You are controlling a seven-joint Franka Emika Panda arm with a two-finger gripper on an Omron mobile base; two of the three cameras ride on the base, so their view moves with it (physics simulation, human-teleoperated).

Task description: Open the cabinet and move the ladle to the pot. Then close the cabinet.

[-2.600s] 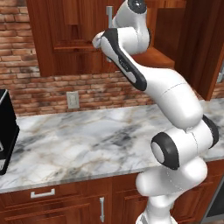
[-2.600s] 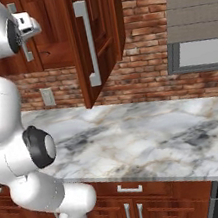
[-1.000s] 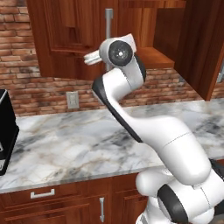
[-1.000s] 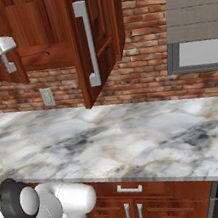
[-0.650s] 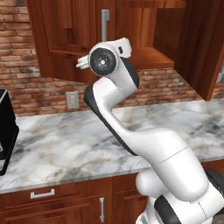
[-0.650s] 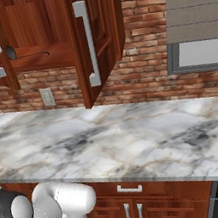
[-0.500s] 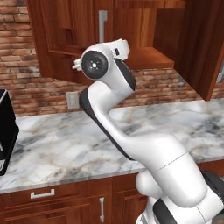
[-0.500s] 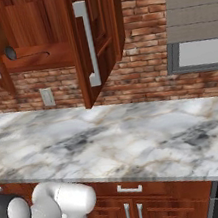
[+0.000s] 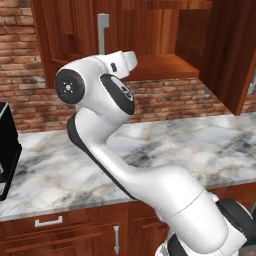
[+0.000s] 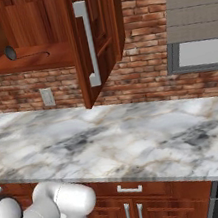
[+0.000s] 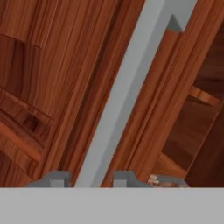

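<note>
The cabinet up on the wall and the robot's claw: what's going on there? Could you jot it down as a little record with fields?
cabinet: both doors swung open, shelf exposed
ladle: lying on the cabinet shelf, not yet moved
gripper: fingertips either side of a door's silver bar handle; whether it grips cannot be told
counter: marble worktop below the cabinet
task progress: cabinet opened, ladle untouched

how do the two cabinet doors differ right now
In the right base view, the reddish-brown wooden cabinet's right door is swung out toward the camera, its long silver bar handle free. The left door in the left base view is also open, and the hand view shows the hand with a fingertip on either side of its silver handle. Both are panelled doors with vertical bar handles.
</note>
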